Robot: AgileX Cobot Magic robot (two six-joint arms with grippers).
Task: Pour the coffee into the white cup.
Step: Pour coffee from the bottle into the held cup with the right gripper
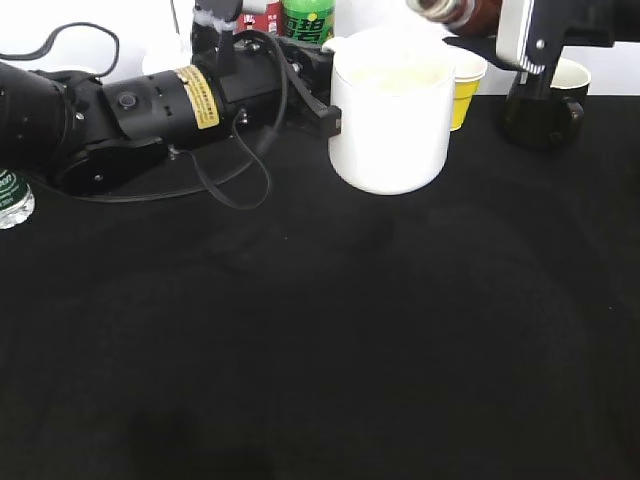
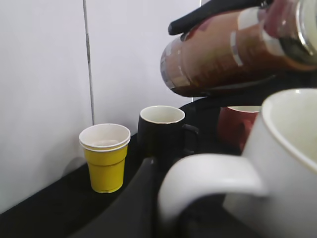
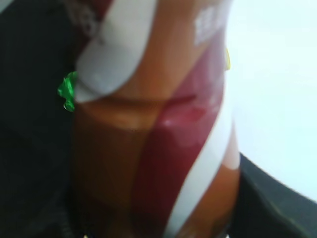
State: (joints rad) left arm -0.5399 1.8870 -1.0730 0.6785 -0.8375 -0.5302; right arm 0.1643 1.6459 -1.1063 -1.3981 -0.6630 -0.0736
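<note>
The white cup (image 1: 390,125) is held in the air above the black table. My left gripper (image 1: 325,112) is at its left side, shut on the loop handle (image 2: 213,176); one dark finger (image 2: 136,203) shows beside the handle and the other is hidden. The coffee bottle (image 1: 452,8) is tipped nearly level above the cup, its neck over the cup's mouth. In the left wrist view the bottle (image 2: 223,54) hangs over the cup's rim (image 2: 277,106). My right gripper (image 1: 535,35) is shut on the bottle, whose label (image 3: 163,139) fills the right wrist view. No stream of liquid shows.
A yellow paper cup (image 1: 466,85) and a black mug with white inside (image 1: 545,105) stand right of the white cup. They show in the left wrist view too (image 2: 105,156) (image 2: 161,130), with a reddish mug (image 2: 233,126). A green soda bottle (image 1: 308,18) and a cola bottle (image 1: 262,14) stand behind the left arm.
</note>
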